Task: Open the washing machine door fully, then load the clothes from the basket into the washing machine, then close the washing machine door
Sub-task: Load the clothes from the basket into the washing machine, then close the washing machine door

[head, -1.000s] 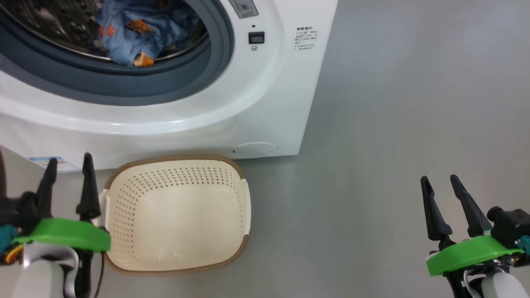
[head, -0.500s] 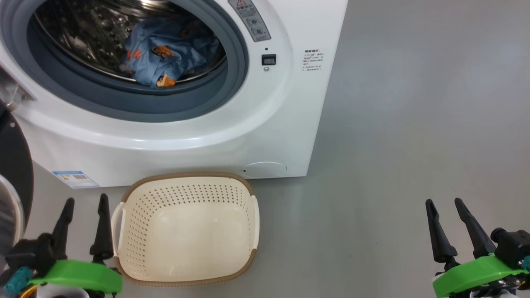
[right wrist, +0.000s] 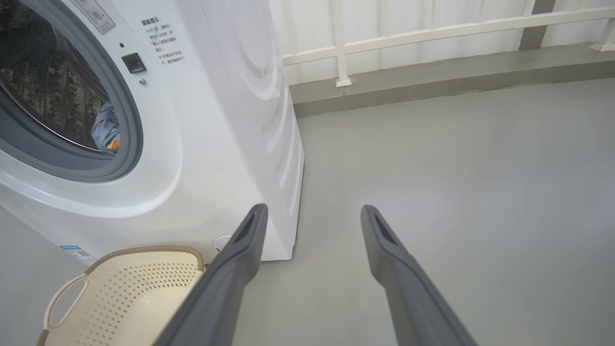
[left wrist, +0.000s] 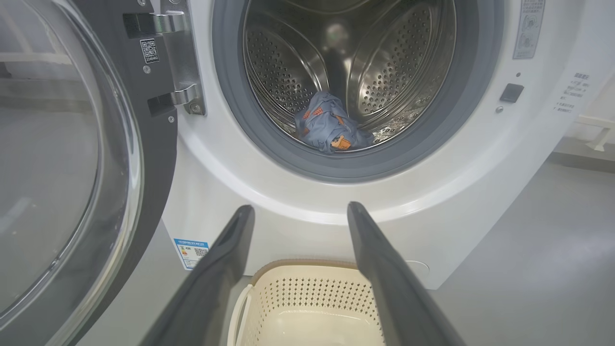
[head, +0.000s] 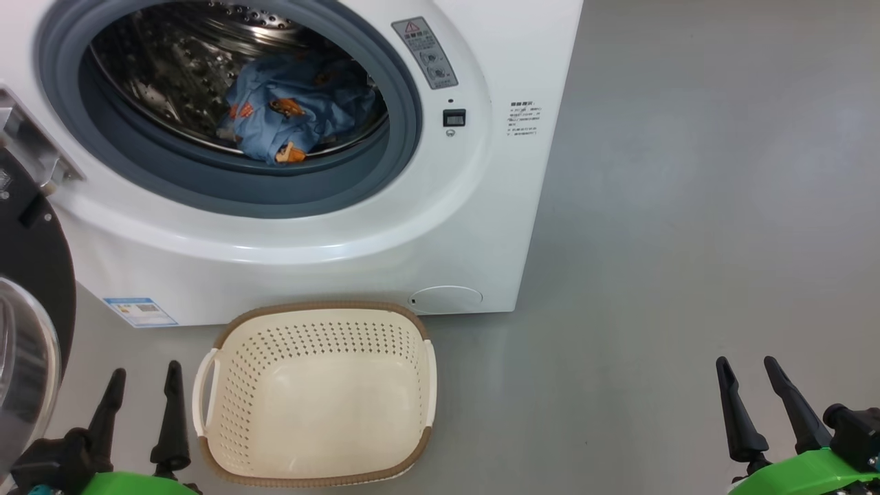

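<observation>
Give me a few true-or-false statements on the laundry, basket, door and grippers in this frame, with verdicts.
1. The clothes lie in the drum of the washing machine. True.
2. The basket holds one garment. False: the basket is empty.
3. The washing machine door is shut. False: it stands open.
4. The left gripper and the right gripper are both open and empty. True.
5. The basket stands on the floor in front of the machine. True.

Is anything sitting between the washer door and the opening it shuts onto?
Nothing visible between the washing machine door and the drum: the clothes lie inside it, and the basket sits low on the floor.
</observation>
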Available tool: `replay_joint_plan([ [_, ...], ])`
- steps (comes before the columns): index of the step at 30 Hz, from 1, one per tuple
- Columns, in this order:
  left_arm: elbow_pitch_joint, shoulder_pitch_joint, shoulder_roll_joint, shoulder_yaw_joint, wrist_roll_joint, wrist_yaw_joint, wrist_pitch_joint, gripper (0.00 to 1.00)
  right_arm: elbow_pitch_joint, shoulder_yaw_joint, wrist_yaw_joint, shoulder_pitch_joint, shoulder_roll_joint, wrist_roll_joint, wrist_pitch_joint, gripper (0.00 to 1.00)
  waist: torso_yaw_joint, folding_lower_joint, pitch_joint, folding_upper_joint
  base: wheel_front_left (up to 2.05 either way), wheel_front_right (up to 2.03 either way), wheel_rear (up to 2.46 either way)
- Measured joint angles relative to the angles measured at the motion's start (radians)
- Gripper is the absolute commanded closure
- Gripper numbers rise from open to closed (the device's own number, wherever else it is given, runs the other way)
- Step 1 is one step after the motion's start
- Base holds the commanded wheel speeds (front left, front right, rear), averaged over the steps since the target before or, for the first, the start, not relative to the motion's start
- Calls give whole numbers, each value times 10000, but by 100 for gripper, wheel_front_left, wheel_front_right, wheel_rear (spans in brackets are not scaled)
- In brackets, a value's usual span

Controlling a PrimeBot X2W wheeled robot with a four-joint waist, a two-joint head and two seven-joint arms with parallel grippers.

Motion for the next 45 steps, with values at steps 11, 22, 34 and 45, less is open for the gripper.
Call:
replay_joint_plan([
  [11,-132,33,10,-12,0,0,0,0,-4,-10,0,1,4,0,0,0,-21,0,-147,0,0,0,0],
  [22,-159,215,10,-8,0,0,0,0,0,-12,0,198,10,0,0,0,-1,0,-221,0,-25,25,0],
  [34,-213,225,10,4,-13,0,0,0,-2,-12,0,198,8,0,0,0,75,0,-240,0,-147,147,0],
  [45,-416,236,12,-19,-52,0,0,0,-2,-6,0,199,2,0,0,0,179,0,-321,0,-57,57,0],
])
